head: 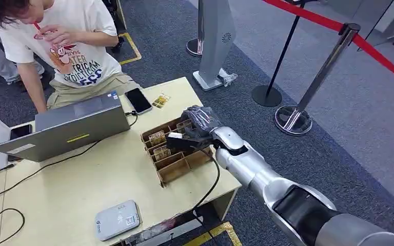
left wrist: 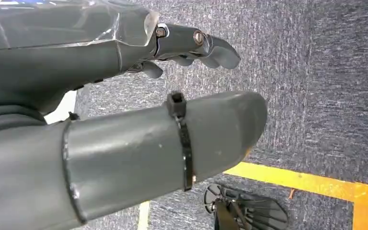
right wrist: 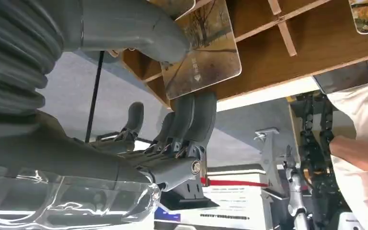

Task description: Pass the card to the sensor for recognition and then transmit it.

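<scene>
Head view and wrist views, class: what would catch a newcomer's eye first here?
The silver right arm reaching over the brown divided card box, its right hand pinching a picture card between thumb and fingers. Behind the table, a person leans beside a grey laptop.

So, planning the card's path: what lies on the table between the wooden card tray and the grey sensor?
Bare tabletop in the head view, between tray and sensor.

1 laptop [head: 77, 123], 2 phones [head: 138, 100], 1 card reader [head: 116, 219], 1 compartmented card tray [head: 177, 166], 3 stanchions [head: 315, 82].
</scene>
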Controlling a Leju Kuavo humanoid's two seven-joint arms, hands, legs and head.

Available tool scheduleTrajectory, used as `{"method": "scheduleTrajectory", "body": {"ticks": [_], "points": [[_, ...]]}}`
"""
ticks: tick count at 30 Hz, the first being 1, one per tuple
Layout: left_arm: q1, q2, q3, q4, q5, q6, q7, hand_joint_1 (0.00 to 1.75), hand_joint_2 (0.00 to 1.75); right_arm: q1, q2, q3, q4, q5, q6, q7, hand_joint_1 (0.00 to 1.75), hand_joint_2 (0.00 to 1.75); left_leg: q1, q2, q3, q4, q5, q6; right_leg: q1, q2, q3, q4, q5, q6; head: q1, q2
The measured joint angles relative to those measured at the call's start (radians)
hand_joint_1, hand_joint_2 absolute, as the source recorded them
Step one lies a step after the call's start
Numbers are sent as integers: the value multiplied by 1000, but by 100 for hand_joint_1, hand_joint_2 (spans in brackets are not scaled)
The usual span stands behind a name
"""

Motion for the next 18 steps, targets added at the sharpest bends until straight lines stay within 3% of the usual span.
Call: {"method": "scheduleTrajectory", "body": {"ticks": [18], "points": [[-1,5,0,0,-5,-1,-3,0,0,9,-12,-2,-42,0,35,26,143,175,0,0,1,0,0,0,0,0,0,0,0,0,0,0]]}}
